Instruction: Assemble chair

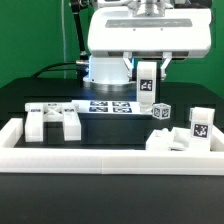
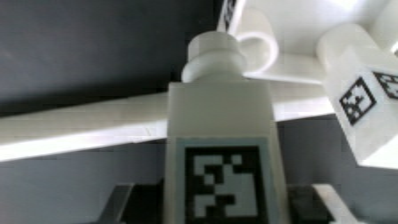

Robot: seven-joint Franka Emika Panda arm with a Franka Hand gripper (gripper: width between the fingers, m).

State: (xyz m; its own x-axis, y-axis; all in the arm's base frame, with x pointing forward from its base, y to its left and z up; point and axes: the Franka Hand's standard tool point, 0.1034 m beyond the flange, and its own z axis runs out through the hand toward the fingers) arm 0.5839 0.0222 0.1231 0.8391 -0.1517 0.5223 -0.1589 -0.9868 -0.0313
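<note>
I grip a chair leg [image 1: 146, 90] tight in my gripper [image 1: 146, 68]; it hangs straight up and down. In the exterior view, the blocky chair part [image 1: 186, 136], maybe its home, lies at five o'clock.

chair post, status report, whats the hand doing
Hand shut on chair post, post upright. Post looks clear of the table. Loose white pieces close below, exterior view's right.

Black table [image 1: 40, 92] bears the marker board [image 1: 110, 106] beneath the gripper [image 1: 146, 72], chair parts [image 1: 52, 120] either side, probably touching the frame [image 1: 100, 160].
</note>
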